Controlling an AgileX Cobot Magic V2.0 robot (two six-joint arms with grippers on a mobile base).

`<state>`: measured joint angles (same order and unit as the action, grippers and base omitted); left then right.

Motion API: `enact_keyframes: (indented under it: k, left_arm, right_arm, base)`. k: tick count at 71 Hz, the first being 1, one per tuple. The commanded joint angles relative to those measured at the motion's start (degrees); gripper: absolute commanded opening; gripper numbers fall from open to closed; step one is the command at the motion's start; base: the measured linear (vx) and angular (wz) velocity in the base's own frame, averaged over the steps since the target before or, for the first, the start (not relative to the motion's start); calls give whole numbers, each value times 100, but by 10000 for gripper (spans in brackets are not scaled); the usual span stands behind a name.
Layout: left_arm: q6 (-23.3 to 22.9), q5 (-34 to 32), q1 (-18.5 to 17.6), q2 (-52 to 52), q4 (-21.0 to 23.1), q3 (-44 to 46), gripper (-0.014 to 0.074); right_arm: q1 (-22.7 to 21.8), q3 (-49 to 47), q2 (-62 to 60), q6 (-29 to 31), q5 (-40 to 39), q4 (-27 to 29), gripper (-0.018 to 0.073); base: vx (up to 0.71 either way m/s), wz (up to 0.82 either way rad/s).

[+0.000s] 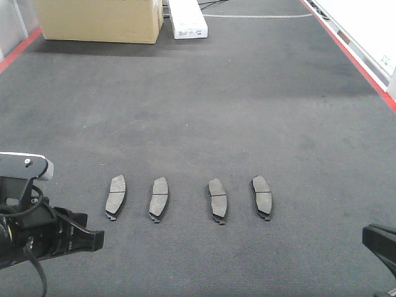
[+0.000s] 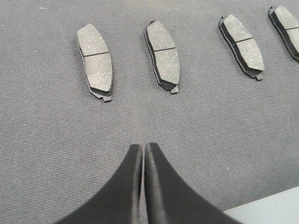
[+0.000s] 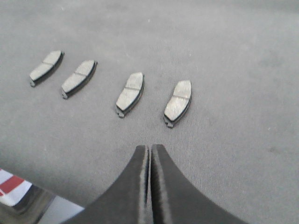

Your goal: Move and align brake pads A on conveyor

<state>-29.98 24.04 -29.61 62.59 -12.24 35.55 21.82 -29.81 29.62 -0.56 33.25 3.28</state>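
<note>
**Ana:** Ahead of both pincers stretches the conveyor [image 1: 247, 93], dark grey felt with red edge stripes, and it fills nearly every view.

**Ben:** Far beyond the pincers, at the belt's top end, sit a cardboard box [image 1: 102, 18] and a white carton [image 1: 187, 18]. The carton has print on it, but it's too small to read. No brand visible anywhere.

**Ana:** Now the brake pads A, four in a row, friction faces up, lying on the belt in front of the pincers. From the left pincer [image 2: 142, 148] outward: first pad [image 2: 95, 63], second pad [image 2: 163, 55], third pad [image 2: 242, 45], fourth pad [image 2: 287, 28].

**Ben:** That left pincer is pressed together, holding nothing, short of the pads. The right pincer [image 3: 150, 149] is likewise closed and empty, the two nearest pads just ahead of it.

**Ana:** Stage of play? I'd judge the row laid out, with only alignment left: the pads tilt slightly differently and the middle gap looks wider.

**Ben:** Next would be a nudge, or opening a pincer over one pad to square it.
</note>
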Motion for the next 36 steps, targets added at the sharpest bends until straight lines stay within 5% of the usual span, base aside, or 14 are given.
enact_keyframes:
  k: [1,36]
  left_arm:
    - [-17,-302,-54,-124,-26,123,-6]
    - [-17,-302,-54,-124,-26,123,-6]
  right_arm:
    - [-33,-149,8,56,-411,-50,-4]
    - [-33,-149,7,56,-397,-14,-4]
  base:
    - [0,0]
    - [0,0]
